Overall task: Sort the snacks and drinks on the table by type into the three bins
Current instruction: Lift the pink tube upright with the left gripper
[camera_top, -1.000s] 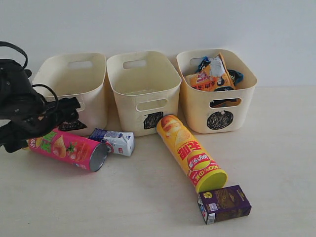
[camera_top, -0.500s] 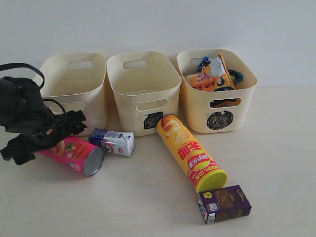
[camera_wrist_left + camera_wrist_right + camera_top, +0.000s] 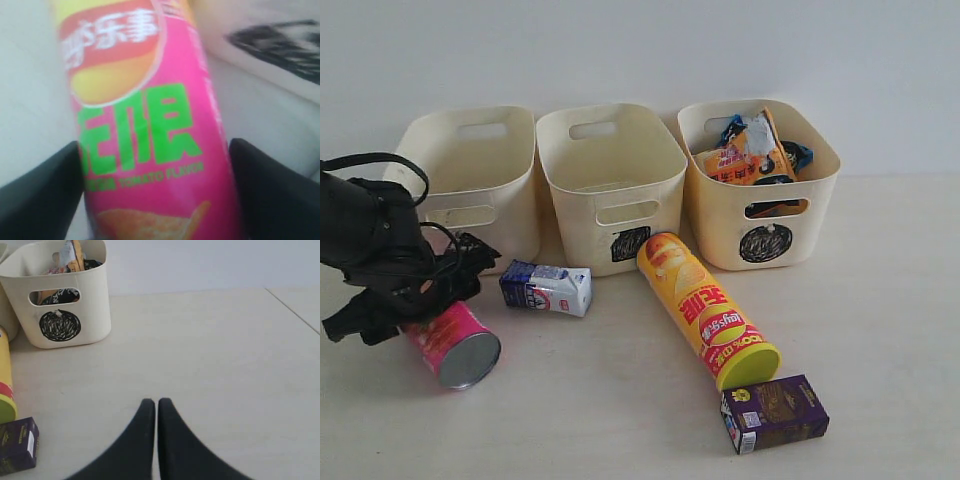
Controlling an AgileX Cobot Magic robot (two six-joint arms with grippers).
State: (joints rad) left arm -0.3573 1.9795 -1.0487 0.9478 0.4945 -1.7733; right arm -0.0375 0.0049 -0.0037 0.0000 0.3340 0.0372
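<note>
Far left: grips the pink chip tube [image 3: 455, 345] in the left pincer [image 3: 155, 200], a finger pressed on either flank part-way along the body, probably for a balanced carry. Points the tube's silver end toward the exterior camera, low over the table [image 3: 620, 420]; cannot tell whether clear of it. Just behind, meets the left bin [image 3: 470, 165], its mark mostly hidden in the exterior view and nothing visible inside, so likely the place for tubes. Next right, has the blue-white carton [image 3: 548, 288] lying on its side before the square-marked middle bin [image 3: 610, 165], apparently empty too. Further right, has the yellow-red tube [image 3: 705, 305] lying slantwise, one end near the middle bin, the yellow end just beside the purple carton [image 3: 775, 412]. Behind these, holds the orange-white bag [image 3: 745, 155] and the blue bag [image 3: 800, 155] in the circle-marked bin [image 3: 715, 215], so bags look sorted. Far right, shows the right pincer [image 3: 156, 407] pressed closed on nothing above bare table, seemingly parked out of the way.
</note>
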